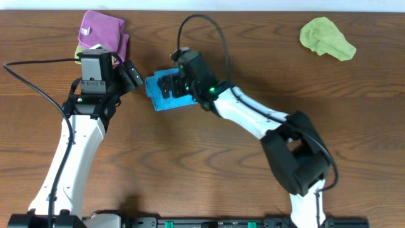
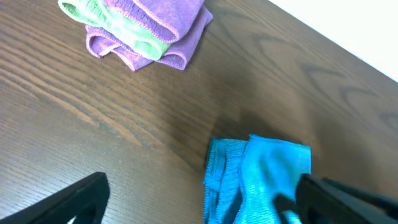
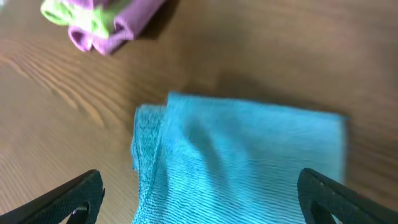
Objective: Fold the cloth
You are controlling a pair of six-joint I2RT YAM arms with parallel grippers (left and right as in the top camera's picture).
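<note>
A blue cloth (image 1: 166, 95) lies folded into a small rectangle on the wooden table, left of the middle. My right gripper (image 1: 171, 84) hovers right over it, open and empty; in the right wrist view the blue cloth (image 3: 249, 162) fills the space between the spread fingers (image 3: 202, 199). My left gripper (image 1: 133, 75) is open just left of the cloth, its fingers wide apart (image 2: 205, 202). In the left wrist view the blue cloth (image 2: 258, 180) lies near the right finger, with folded layers showing at its left edge.
A folded purple cloth (image 1: 101, 28) with a green one tucked in it (image 2: 134, 28) lies at the far left, behind the left gripper. A crumpled green cloth (image 1: 326, 38) lies at the far right. Black cables loop along my two arms, above the table.
</note>
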